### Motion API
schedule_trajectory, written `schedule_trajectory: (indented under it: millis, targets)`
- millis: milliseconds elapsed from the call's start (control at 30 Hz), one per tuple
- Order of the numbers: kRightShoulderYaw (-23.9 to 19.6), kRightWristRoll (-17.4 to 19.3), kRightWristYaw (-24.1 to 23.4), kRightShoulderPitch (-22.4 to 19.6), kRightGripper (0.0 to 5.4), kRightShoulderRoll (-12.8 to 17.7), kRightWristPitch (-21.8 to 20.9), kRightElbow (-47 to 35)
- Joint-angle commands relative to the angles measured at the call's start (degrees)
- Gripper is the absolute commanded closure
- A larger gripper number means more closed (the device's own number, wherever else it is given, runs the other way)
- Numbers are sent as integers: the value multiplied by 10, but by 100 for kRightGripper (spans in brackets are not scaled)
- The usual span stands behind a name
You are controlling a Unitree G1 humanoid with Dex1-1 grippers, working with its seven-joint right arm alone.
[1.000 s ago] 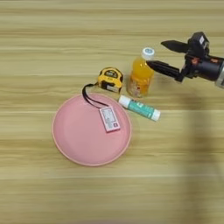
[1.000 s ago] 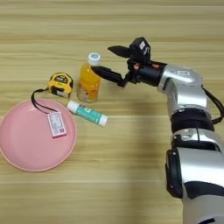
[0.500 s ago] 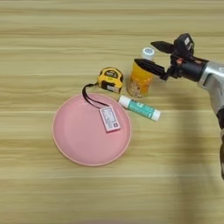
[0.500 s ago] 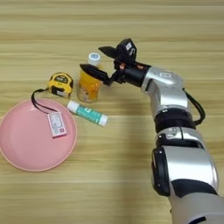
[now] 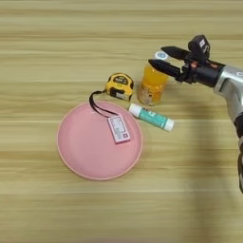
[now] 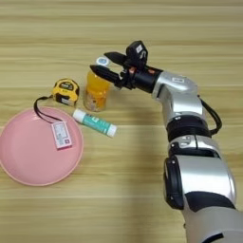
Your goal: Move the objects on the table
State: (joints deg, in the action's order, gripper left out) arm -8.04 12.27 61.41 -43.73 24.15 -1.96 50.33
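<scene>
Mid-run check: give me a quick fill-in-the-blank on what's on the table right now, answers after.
1. The card lies on the pink ____.
2. The tube lies on the table just in front of the ____.
3. The gripper's fingers are spread on either side of the bottle's white ____.
4. The tape measure's black ____ runs onto the plate.

Answers: plate; bottle; cap; strap

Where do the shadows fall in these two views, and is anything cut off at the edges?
In the left eye view a soft shadow band lies on the table below the right arm, and the forearm runs off the right edge. In the right eye view the pink plate is clipped at the left edge, while the gripper shows whole, jaws open at the bottle cap.
</scene>
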Motion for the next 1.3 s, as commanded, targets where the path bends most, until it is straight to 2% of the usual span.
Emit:
schedule_trajectory:
  millis: [33,400,800,1000,1200,1300]
  targets:
    - [-2,-1,-18,-56,228,17,-13,-24]
    - [3,-1,-14,-55,355,20,-13,-28]
    - [1,5,-10,-56,361,22,-8,-45]
    - [-14,20,-14,-62,361,27,-1,-73]
    - [-33,21,-41,-78,361,38,-3,-74]
    - [-46,9,-84,-100,361,50,-10,-44]
